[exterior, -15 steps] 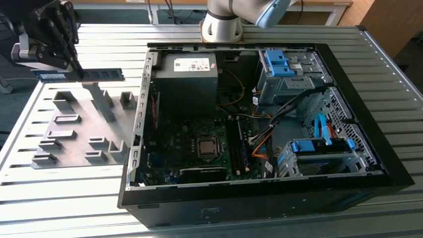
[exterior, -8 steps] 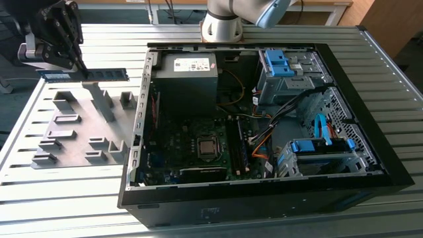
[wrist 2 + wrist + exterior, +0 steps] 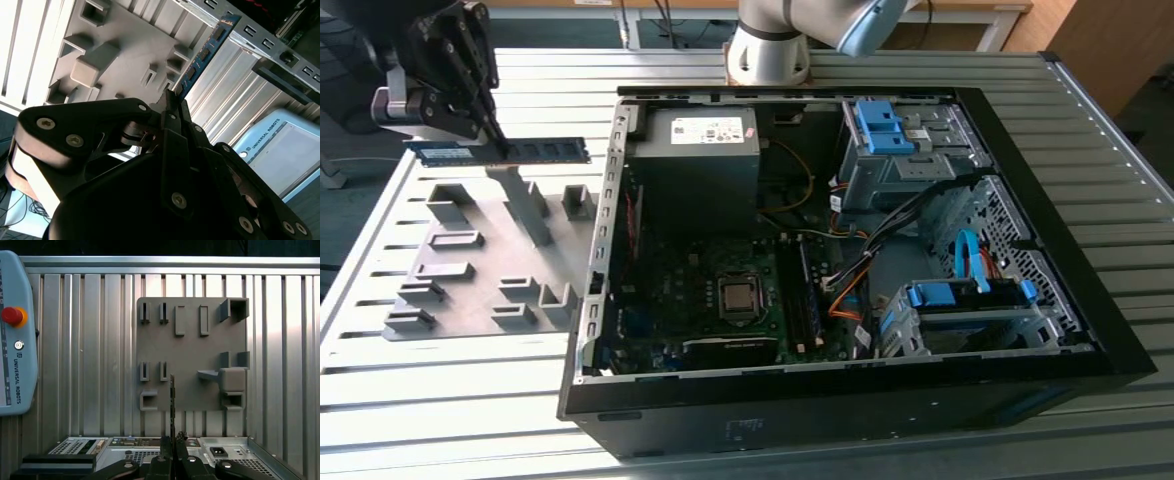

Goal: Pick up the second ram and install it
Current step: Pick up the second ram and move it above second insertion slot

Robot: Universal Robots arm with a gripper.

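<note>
Over grey fixture plate (image 3: 480, 295), at the exterior view's left of open computer case (image 3: 854, 405), pinching the second ram (image 3: 547, 151) level in gripper (image 3: 490, 143), fingers closed tight on it.

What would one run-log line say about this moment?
gripper: shut on second ram | ram: held in air above grey holder tray | place: exterior view's left of open computer case | installed: not yet

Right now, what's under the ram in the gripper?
The second ram, clamped in the gripper, hangs above the grey holder plate with its slots and blocks, on the ribbed table. The strip of plate directly behind the stick's edge is covered.
</note>
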